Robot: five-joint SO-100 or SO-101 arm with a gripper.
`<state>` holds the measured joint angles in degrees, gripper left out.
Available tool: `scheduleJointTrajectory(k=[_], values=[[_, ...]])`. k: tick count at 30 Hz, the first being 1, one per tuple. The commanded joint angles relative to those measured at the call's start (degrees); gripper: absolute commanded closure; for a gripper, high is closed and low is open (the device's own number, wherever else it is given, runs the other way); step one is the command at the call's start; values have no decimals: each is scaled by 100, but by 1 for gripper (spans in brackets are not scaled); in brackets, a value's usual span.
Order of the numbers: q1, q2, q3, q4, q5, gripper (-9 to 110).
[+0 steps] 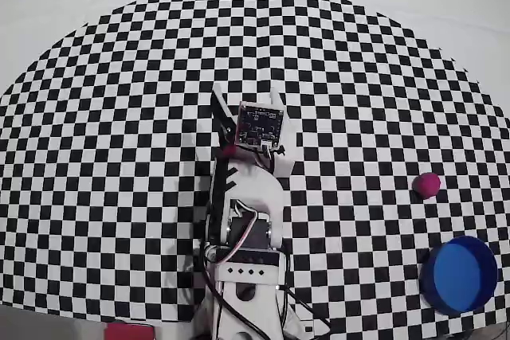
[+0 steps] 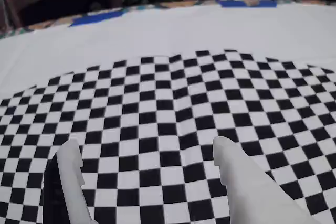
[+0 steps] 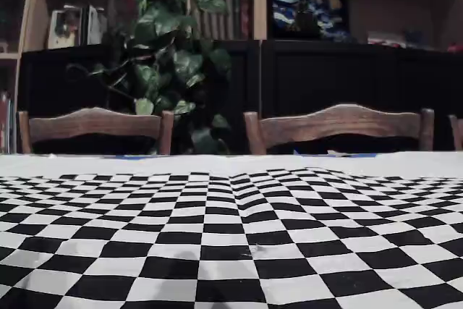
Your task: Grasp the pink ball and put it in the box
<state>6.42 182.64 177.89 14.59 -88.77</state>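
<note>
A: Pink — the ball (image 1: 427, 185) sits on the checkered cloth (image 1: 119, 157) far to the right in the overhead view, well apart from the arm (image 1: 243, 220).

B: And the box (image 1: 460, 274)?

A: Blue, round, low-rimmed, near the lower right corner of the same view. It is just below the ball, close but not touching. Nothing lies in it that I can see.

B: Where is the gripper (image 1: 243, 97)?

A: Near the middle of the cloth in the overhead view, pointing toward the top of the picture, away from the ball and box. In the wrist view the gripper (image 2: 144, 153) has two white fingers (image 2: 71, 174) spread wide, with only checkered squares between them. It holds nothing.

B: Does the wrist view show the ball?

A: No, only the cloth, the white tabletop (image 2: 157, 30) beyond it, and strips of blue tape (image 2: 94, 18) along the far edge.

B: And the fixed view?

A: It looks low across the cloth. Behind stand two wooden chairs (image 3: 336, 124), a leafy plant (image 3: 163, 56) and dark shelves (image 3: 325, 70) with books. Neither ball, box nor arm shows there.
</note>
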Motion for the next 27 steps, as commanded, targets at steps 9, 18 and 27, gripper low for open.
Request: scheduleJointTrajectory(k=[9, 18, 27], values=[[589, -88, 44, -114, -62, 72], [1257, -105, 44, -114, -62, 72], [1942, -114, 44, -132, -62, 72]])
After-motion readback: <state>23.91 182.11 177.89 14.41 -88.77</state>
